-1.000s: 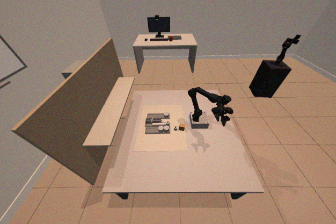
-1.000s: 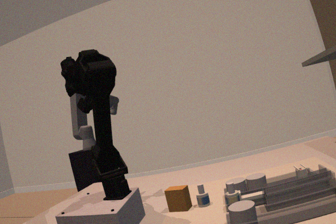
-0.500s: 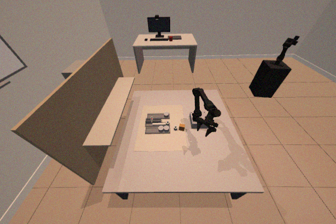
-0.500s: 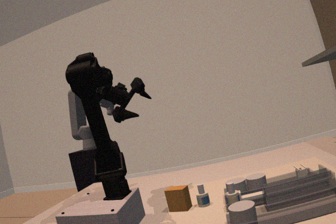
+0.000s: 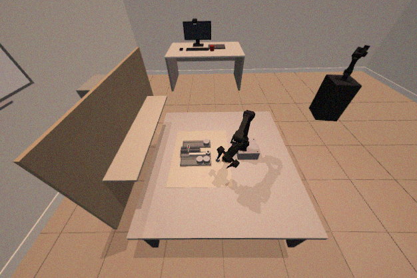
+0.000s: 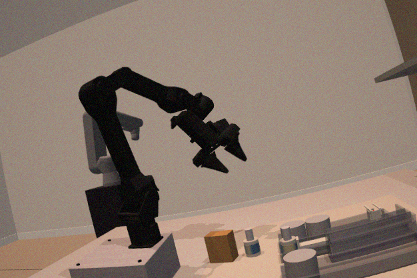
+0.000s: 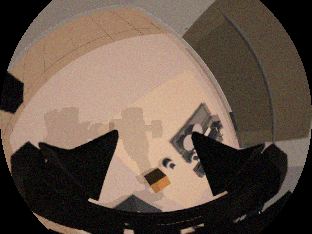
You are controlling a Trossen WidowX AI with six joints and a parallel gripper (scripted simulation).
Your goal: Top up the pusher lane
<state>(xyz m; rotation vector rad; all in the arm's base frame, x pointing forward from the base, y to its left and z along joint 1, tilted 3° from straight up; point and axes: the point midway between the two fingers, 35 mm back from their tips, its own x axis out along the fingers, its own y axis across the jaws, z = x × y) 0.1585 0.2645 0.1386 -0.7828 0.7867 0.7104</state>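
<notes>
Above the pale rectangular table (image 5: 188,214) (image 6: 235,215) (image 7: 125,65), your black parallel-jaw gripper (image 5: 222,163) (image 6: 236,165) (image 7: 156,135) has its fingers spread about as wide as they go, with nothing held between them. It tilts downward, well above everything you need to reach.

Below it, the small white jar with a narrow neck and blue label (image 5: 218,160) (image 6: 252,248) (image 7: 168,163) stands upright and loose, outside the grey multi-lane rack (image 5: 195,165) (image 6: 370,265) (image 7: 187,131). Just beside it sits the orange-brown block (image 6: 220,247) (image 7: 158,181), which leaves you less finger room on that side.

Farther out, the narrow-necked jar already in its lane (image 5: 207,152) (image 6: 288,245) (image 7: 194,158) stands near the front end. It shares the loose jar's shape, but you can't judge its label well from here. Two wide pale cylinders (image 5: 206,159) (image 6: 318,226) occupy one neighbouring lane.

So you look to be at the approach stage, with no part of the placing done. By my reading, you have yet to grasp the loose jar, bring it to the lane front, press the row back gently against the spring, seat the jar behind the low stop, and let go.
</notes>
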